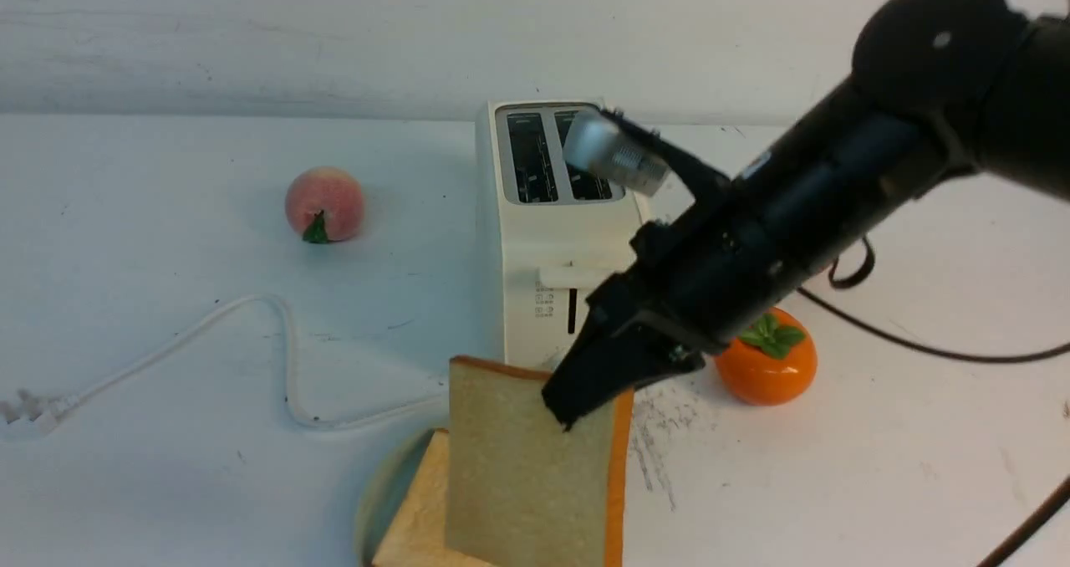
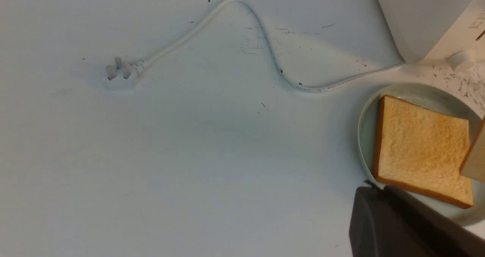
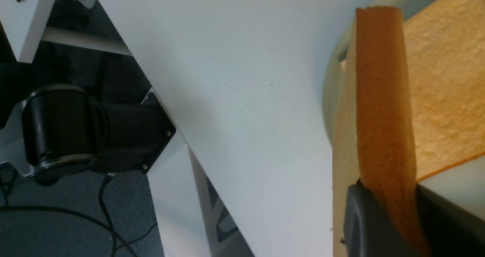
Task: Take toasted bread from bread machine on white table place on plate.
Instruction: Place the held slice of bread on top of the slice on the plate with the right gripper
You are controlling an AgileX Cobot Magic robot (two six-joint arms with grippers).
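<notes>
The bread machine stands on the white table with both slots empty. My right gripper is shut on the top edge of one toasted bread slice and holds it upright over the plate. The other slice lies flat on the plate. In the right wrist view the fingers pinch the held slice's crust. In the left wrist view the flat slice lies on the plate, with my left gripper high above the table, fingers together and empty.
A peach sits left of the bread machine and an orange persimmon sits right of it. The white power cord loops left to its plug. The table edge runs near the plate.
</notes>
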